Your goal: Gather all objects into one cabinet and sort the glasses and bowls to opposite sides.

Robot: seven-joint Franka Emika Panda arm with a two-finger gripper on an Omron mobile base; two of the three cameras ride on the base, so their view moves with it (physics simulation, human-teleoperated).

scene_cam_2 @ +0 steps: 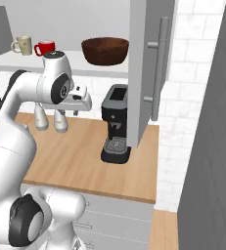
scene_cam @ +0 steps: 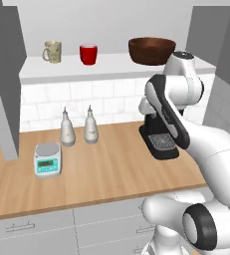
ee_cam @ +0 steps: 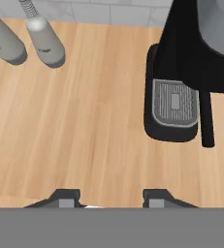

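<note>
On the white floor of the open wall cabinet (scene_cam: 111, 68) stand a beige patterned mug (scene_cam: 52, 51) at the left, one short red cup (scene_cam: 88, 54) beside it, and the wide dark brown bowl (scene_cam: 151, 50) at the right. The right base view has the same mug (scene_cam_2: 23, 45), cup (scene_cam_2: 45, 48) and bowl (scene_cam_2: 105, 51). A second red cup is out of view. My gripper (ee_cam: 108, 197) hangs open over the wooden counter, well below the shelf, with nothing between its fingers. It points down beside the coffee machine.
A black coffee machine (scene_cam: 159, 140) stands on the counter under the bowl. Two grey bottles (scene_cam: 67, 128) and a small kitchen scale (scene_cam: 48, 159) sit to the left. The cabinet's open grey door (scene_cam_2: 151, 63), with its long bar handle, juts out beside the machine.
</note>
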